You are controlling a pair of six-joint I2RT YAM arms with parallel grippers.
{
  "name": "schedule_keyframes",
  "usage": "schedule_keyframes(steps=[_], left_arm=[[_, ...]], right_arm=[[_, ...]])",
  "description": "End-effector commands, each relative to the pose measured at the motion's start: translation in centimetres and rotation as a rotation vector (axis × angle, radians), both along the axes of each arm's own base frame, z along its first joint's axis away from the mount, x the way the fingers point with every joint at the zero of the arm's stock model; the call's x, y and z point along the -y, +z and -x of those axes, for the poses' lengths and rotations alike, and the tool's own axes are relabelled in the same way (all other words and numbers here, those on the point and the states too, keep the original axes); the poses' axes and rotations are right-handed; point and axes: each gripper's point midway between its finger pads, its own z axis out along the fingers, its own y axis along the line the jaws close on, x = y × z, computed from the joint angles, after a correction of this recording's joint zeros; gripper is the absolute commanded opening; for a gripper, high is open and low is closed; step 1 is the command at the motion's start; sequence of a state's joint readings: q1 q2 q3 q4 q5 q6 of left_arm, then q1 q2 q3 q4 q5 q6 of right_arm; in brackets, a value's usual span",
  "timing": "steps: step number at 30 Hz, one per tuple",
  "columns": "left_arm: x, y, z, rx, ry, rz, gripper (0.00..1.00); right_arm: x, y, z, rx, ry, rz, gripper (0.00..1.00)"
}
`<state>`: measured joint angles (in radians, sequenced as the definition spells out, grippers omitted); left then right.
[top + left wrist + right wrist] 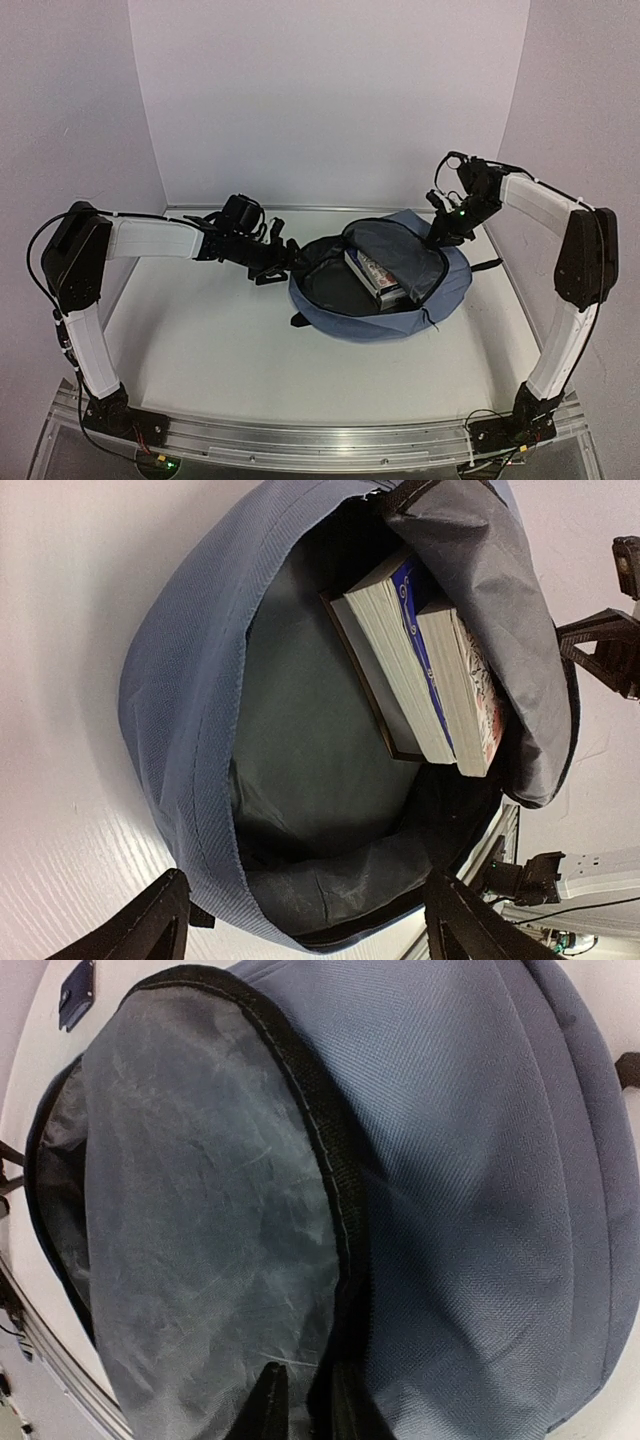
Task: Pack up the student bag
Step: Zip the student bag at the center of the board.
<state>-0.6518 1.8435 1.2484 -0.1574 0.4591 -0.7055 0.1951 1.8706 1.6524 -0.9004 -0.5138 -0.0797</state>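
Observation:
The student bag (400, 310) lies on the white table with its main compartment unzipped; it is slate-blue with a black zipper edge. Three books (378, 275) lie stacked inside it, seen closer in the left wrist view as books (430, 670) against the grey lining. My left gripper (285, 262) is at the opening's left rim. Its fingers stand wide apart, left gripper (310, 935), with the bag's rim (190, 680) between them, untouched. My right gripper (440, 232) is at the far right of the opening, and this right gripper (308, 1410) is pinched on the flap's black zipper edge (330, 1160).
White walls close in the table at the back and both sides. A black strap (487, 265) trails from the bag's right side. An aluminium rail (320, 440) with both arm bases runs along the near edge.

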Motion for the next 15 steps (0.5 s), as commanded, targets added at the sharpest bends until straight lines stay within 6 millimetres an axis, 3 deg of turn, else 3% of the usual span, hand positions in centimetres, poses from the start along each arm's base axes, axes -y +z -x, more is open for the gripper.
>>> schedule_keyframes(steps=[1,8,15], left_arm=[[0.2,1.3,-0.5,0.040,0.004,0.012,0.79],[0.1,0.6,-0.8,0.021,0.018,0.000,0.77],[-0.7,-0.1,-1.1,0.004,0.044,-0.014,0.76]], right_arm=[[-2.4,2.9,1.5,-0.004,0.049,-0.134,0.03],[-8.1,5.7,5.6,0.022,0.209,-0.205,0.00],[-14.1,4.0,12.4,-0.013,0.474,-0.200,0.00]])
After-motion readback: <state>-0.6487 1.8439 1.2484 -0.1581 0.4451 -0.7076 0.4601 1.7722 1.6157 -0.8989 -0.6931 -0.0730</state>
